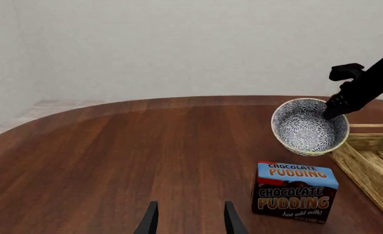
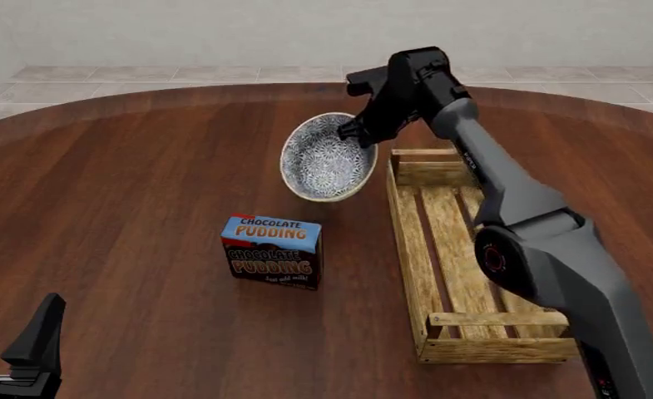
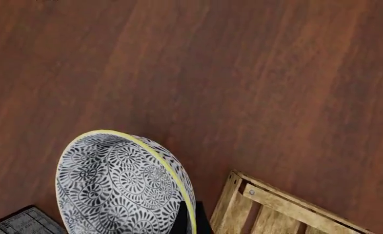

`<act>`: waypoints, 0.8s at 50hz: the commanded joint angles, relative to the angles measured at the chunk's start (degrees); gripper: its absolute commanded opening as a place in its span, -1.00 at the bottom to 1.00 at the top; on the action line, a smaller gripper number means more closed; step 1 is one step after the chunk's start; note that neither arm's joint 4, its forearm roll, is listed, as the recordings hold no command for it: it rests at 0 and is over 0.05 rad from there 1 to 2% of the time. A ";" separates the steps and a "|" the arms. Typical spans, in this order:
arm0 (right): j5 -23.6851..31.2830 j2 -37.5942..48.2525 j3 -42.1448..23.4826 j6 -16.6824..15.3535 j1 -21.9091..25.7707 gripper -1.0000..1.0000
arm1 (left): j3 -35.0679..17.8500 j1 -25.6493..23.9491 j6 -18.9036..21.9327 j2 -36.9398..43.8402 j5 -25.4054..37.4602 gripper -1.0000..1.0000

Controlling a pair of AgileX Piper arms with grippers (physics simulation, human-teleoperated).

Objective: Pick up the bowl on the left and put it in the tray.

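Observation:
The blue-and-white patterned bowl [image 2: 326, 158] hangs tilted in the air above the table, just left of the tray's far end. My right gripper [image 2: 359, 133] is shut on the bowl's rim; the bowl [image 1: 308, 126] and the arm show in the left wrist view too. In the right wrist view the bowl [image 3: 123, 187] fills the near field with a fingertip at its rim. The light-wood tray [image 2: 459, 258] lies lengthwise at the right of the table. My left gripper [image 1: 190, 219] stands open and holds nothing, low at the near left [image 2: 16, 345].
A chocolate pudding box [image 2: 273, 249] stands on the table below the bowl, left of the tray. The round wooden table [image 2: 137, 208] stretches left and forward; a pale tiled floor and wall lie beyond its far edge.

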 commanded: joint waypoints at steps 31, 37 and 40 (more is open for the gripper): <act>-0.05 -7.46 -0.13 -5.35 -3.30 -1.00 | 0.00 0.00 0.01 0.00 0.00 1.00; -0.05 -8.39 0.28 -4.62 -2.62 -1.00 | 0.00 -0.01 0.00 0.00 0.00 1.00; -0.03 -8.58 0.13 -5.07 -2.96 -1.00 | 0.00 0.00 0.00 0.00 0.00 1.00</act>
